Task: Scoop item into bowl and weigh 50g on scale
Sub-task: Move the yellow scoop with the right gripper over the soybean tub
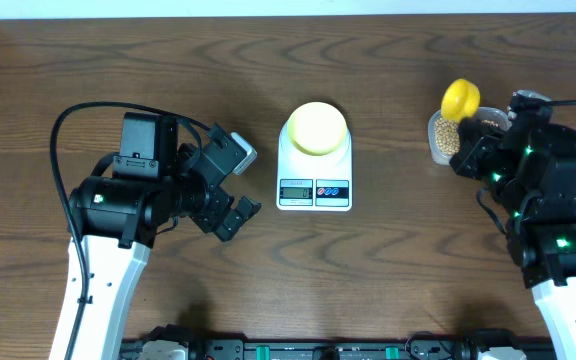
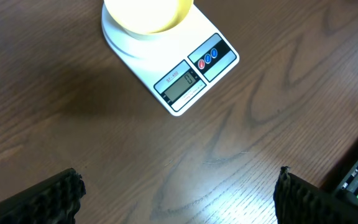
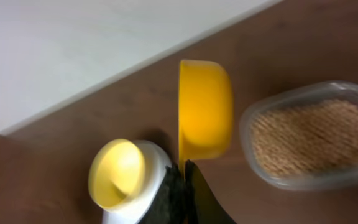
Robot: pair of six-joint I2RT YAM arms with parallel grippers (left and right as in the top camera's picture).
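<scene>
The white scale [image 1: 314, 165] sits mid-table with the pale yellow bowl [image 1: 316, 128] on its platform. Both also show in the left wrist view, scale [image 2: 185, 74] and bowl [image 2: 148, 14]. My left gripper [image 1: 243, 185] hovers open just left of the scale, fingers [image 2: 42, 199] wide apart over bare wood. My right gripper [image 3: 184, 180] is shut on the handle of a bright yellow scoop [image 3: 204, 109], which is held on edge above the table beside a clear tub [image 3: 309, 143]. The tub is full of the beige item [image 3: 312, 134]. I cannot see inside the scoop [image 1: 460, 97].
The clear tub [image 1: 446, 137] stands at the right, just left of my right arm. The table's far edge meets a white surface behind the scoop. A black rail with equipment runs along the near edge [image 1: 298, 350].
</scene>
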